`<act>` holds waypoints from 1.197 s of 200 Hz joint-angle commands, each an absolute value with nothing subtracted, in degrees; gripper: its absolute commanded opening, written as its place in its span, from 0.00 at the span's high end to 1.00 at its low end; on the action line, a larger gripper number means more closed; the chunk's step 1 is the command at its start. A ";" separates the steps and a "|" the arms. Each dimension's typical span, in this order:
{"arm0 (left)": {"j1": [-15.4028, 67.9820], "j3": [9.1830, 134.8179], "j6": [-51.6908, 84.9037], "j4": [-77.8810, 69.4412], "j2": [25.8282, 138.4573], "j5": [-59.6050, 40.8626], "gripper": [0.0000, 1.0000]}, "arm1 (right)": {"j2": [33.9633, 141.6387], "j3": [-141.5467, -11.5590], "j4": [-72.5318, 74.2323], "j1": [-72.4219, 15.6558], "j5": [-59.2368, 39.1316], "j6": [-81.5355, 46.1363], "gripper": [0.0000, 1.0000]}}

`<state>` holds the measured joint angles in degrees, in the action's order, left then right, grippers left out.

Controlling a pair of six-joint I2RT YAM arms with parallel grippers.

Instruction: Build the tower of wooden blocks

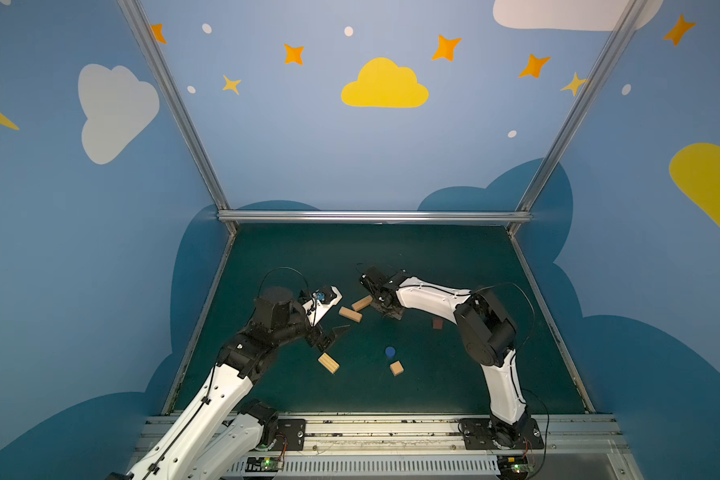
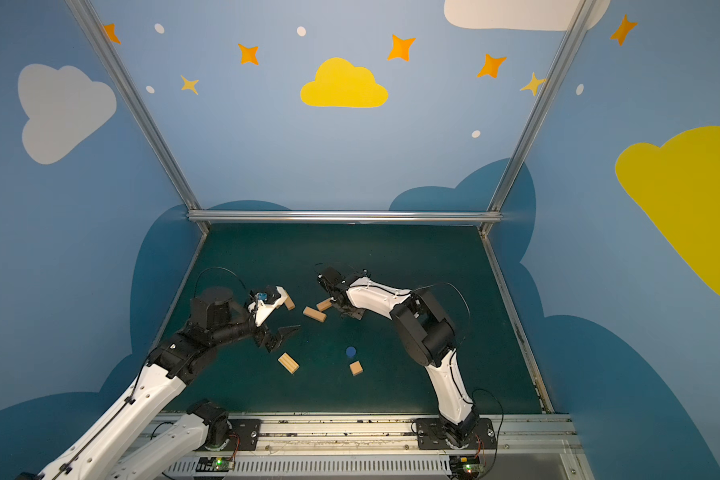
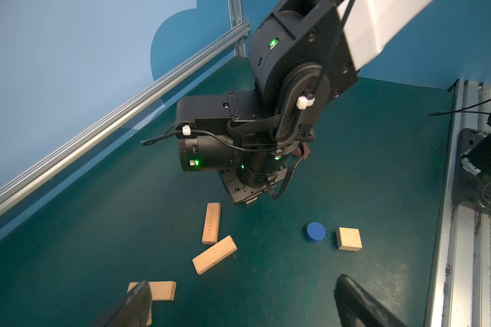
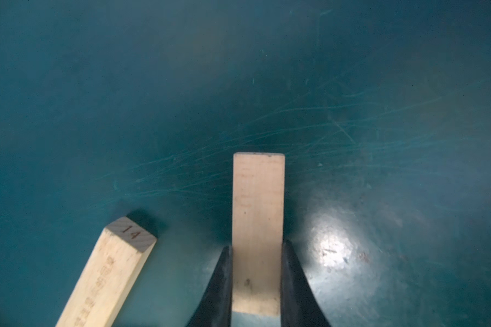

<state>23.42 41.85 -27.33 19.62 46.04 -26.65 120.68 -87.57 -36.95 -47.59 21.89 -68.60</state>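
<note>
Though none is stacked yet, the wood blocks [image 3: 214, 254] lie loose on the dark green bench [image 1: 454, 257]: a light tan bar [image 1: 362, 303] just beside a second bar [image 1: 350, 313], more bars side by side nearer the front, a blue round piece [image 1: 390, 352] beside a tan cube [image 1: 396, 368], and a dark reddish-brown cube [image 1: 437, 323] by the right arm [image 1: 429, 297]. The right pincer [image 4: 256, 245] clamps the long sides of another bar [image 4: 258, 198] at mid-bench, while the left pincer [image 3: 243, 283] hangs spread wide, gripping nothing.
</note>
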 commanded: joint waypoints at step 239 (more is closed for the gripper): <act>23.59 41.48 -28.17 19.87 46.60 -25.97 0.00 | 119.08 -86.85 -37.98 -45.74 19.12 -55.81 0.77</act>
<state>23.42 41.85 -27.51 19.73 46.94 -26.22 120.22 -86.30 -36.29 -46.11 18.79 -60.03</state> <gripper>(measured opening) 0.996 0.242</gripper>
